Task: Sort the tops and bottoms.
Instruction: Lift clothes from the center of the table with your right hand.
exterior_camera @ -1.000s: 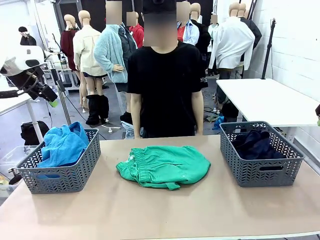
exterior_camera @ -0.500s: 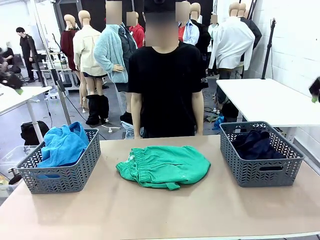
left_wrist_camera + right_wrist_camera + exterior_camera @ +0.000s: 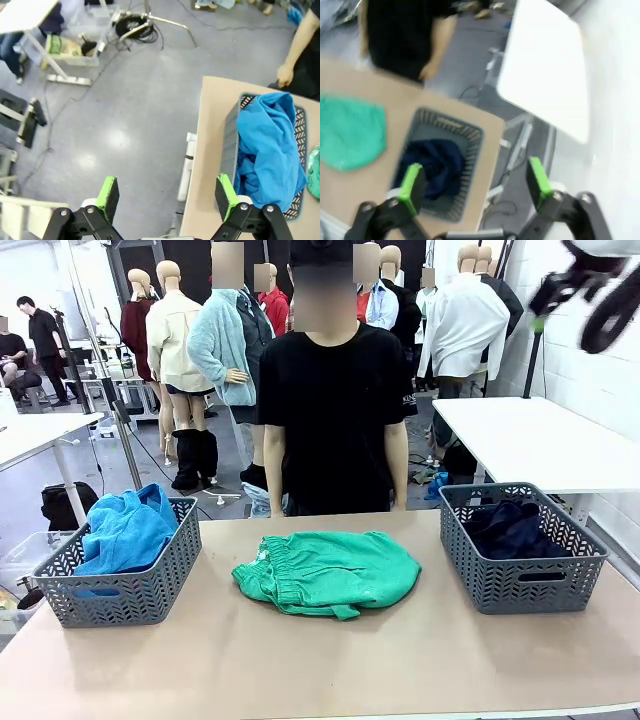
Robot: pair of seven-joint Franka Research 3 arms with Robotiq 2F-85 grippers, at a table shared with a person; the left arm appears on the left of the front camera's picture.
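The tops, bright blue shirts [image 3: 125, 528] [image 3: 267, 145], lie heaped in the grey left basket [image 3: 120, 590] [image 3: 229, 135]. Of the bottoms, the green shorts [image 3: 330, 575] [image 3: 350, 132] [image 3: 315, 172] lie crumpled mid-table, and the dark navy trousers [image 3: 512, 528] [image 3: 432, 165] sit in the grey right basket [image 3: 540, 585] [image 3: 470, 137]. My left gripper [image 3: 166, 195] hangs open, high over the floor beside the table's left end, holding nothing. High above the right basket, my right gripper [image 3: 475, 180] [image 3: 572, 310] is open and empty too.
A person in a black shirt [image 3: 330, 410] stands at the far edge, arms down, a hand [image 3: 286, 77] [image 3: 427, 72] near the table. A white table [image 3: 540, 440] [image 3: 545, 65] stands behind at right. Cables and boxes [image 3: 75, 47] lie on the floor at left.
My left gripper has withdrawn out of the front view at left. My right gripper has risen from the right edge to the top right corner. The clothes have not moved.
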